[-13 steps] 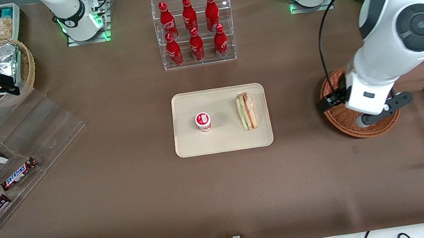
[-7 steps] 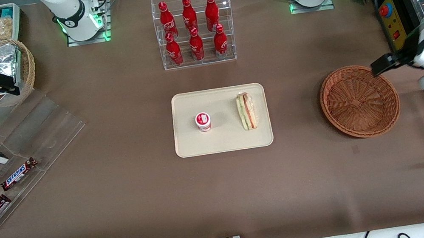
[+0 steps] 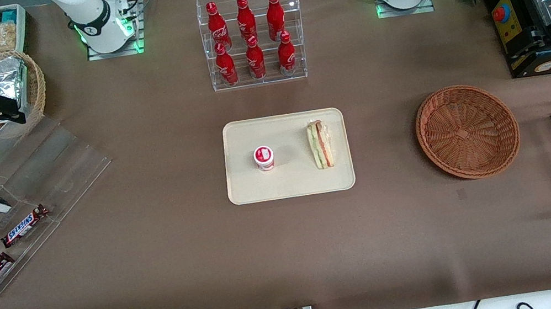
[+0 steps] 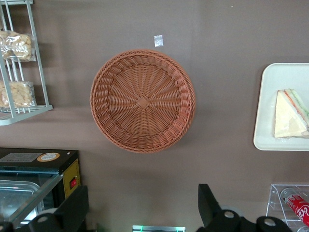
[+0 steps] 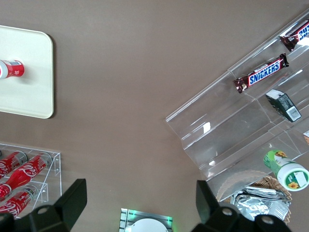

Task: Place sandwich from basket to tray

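Front view: sandwich [image 3: 320,144] on tray [image 3: 289,186]; gripper [image 4: 142,212] high up, off the basket [image 4: 143,101], fingers [image 4: 206,203] apart.

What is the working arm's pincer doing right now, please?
Left pincer: open, holding nothing, raised off the basket toward the working arm's end of the table.

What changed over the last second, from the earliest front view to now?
The left arm's gripper, open and empty, drew away from above the basket toward the working arm's end of the table, and now sits at the front view's edge. Nothing was taken hold of or let go. The basket is empty and fully uncovered. The sandwich stayed on the tray, beside the small cup.
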### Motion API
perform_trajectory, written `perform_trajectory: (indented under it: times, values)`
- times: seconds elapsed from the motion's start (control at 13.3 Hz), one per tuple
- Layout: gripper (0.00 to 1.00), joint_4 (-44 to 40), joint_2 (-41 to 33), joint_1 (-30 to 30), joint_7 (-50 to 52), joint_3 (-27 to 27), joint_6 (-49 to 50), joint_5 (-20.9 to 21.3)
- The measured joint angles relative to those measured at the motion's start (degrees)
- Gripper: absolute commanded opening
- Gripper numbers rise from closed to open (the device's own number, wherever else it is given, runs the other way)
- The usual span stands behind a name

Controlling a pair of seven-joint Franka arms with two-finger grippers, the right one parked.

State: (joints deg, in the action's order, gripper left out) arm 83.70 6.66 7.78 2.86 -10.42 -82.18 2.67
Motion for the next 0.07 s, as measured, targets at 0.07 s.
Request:
perform_trajectory:
  times: [0.07]
  values:
    - [1.0, 0.3, -0.1, -0.1, -0.2, 0.0, 0.0, -1.0]
